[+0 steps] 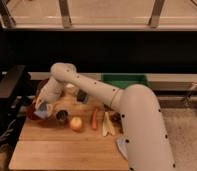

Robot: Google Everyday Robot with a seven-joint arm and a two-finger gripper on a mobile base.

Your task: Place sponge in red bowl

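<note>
My gripper (42, 107) hangs at the left end of the wooden board, at the tip of the white arm that reaches over from the right. It is shut on the sponge (42, 113), a small blue-grey block showing just below the fingers. The sponge sits over the right part of the red bowl (31, 111), of which only a red-orange strip shows at the board's left edge. The gripper and sponge hide the rest of the bowl.
On the wooden board (57, 150) lie a small dark cup (62, 116), an apple (76, 123), a carrot (95, 119), a banana (107, 125) and a black block (82, 96). A grey cloth (120, 145) lies by the arm's base. A green bin (124, 80) stands behind.
</note>
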